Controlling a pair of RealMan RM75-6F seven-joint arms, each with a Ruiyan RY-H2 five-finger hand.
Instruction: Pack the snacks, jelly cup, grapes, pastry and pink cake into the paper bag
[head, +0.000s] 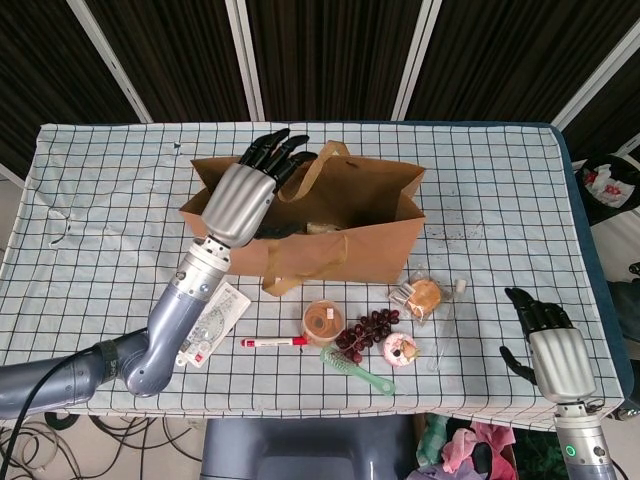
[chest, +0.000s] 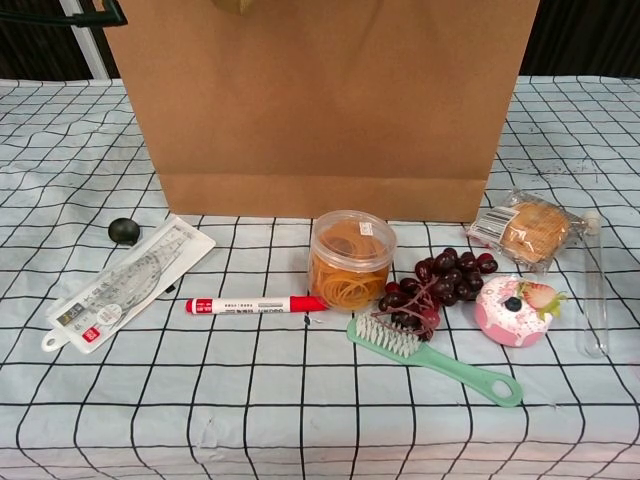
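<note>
The brown paper bag (head: 375, 250) stands open at mid-table and fills the top of the chest view (chest: 320, 100). My left hand (head: 248, 188) hovers over the bag's left end with fingers spread, holding nothing. A pale snack pack (head: 322, 228) lies inside the bag. In front of the bag sit the jelly cup (head: 323, 321) (chest: 351, 258), the grapes (head: 368, 330) (chest: 440, 285), the pink cake (head: 400, 350) (chest: 512, 308) and the wrapped pastry (head: 424, 296) (chest: 527, 230). My right hand (head: 555, 350) hovers empty near the table's front right edge, away from everything.
A red marker (chest: 255, 304), a green brush (chest: 435, 358), a packaged ruler set (chest: 125, 280), a small black ball (chest: 124, 231) and a clear tube (chest: 592, 290) also lie in front of the bag. The table edge runs close behind my right hand.
</note>
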